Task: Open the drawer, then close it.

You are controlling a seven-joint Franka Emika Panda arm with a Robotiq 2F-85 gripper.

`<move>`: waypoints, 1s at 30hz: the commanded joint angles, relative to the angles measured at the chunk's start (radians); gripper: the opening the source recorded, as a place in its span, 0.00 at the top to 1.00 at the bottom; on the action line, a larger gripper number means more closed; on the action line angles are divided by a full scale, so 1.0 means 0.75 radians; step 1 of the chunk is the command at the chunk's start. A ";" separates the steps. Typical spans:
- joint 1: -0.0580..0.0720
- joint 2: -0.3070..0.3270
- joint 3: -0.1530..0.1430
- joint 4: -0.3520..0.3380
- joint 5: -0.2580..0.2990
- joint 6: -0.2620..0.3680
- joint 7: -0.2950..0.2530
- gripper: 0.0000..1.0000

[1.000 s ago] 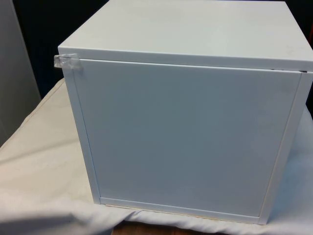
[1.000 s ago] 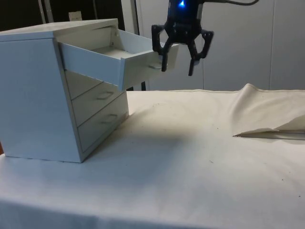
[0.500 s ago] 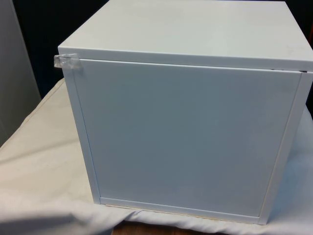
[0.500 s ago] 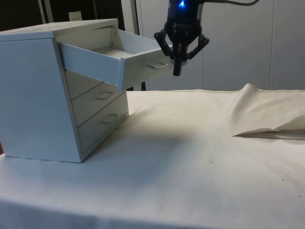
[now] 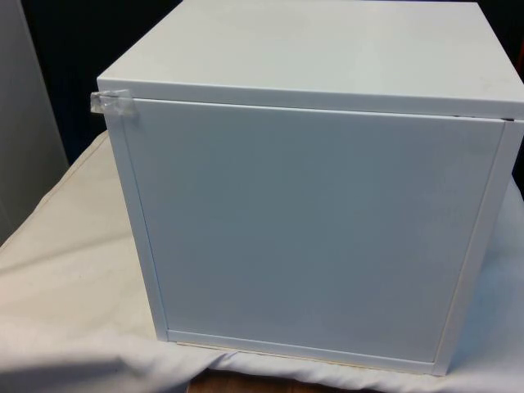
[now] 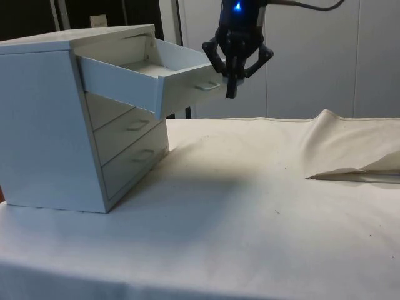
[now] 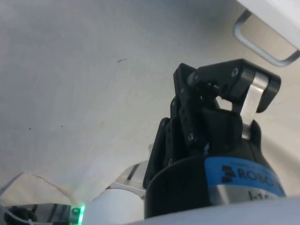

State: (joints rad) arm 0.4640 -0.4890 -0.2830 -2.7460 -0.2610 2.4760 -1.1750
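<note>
Tablecloth (image 6: 250, 206) under drawer (image 6: 156, 78) projecting toward pincer (image 6: 232, 94).

White chest of drawers (image 6: 56, 119) on the cloth, back panel toward the front view. Top drawer (image 6: 150, 78) pulled well out, its metal handle (image 7: 262, 44) free; two lower drawers shut.

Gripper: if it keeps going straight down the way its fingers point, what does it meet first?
Probably the white tablecloth. The gripper points down beside the open top drawer's front, apparently just clear of the handle, though depth is hard to judge.
</note>
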 commanded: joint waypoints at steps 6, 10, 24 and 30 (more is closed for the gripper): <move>-0.028 0.001 0.019 -0.001 -0.111 0.024 0.097 1.00; -0.029 0.004 0.015 0.003 -0.149 0.027 0.135 1.00; -0.044 0.032 0.001 0.068 -0.181 0.017 0.152 1.00; -0.055 0.048 0.003 0.091 -0.193 0.025 0.163 1.00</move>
State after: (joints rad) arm 0.4370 -0.4580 -0.2900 -2.6810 -0.3840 2.4830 -1.0680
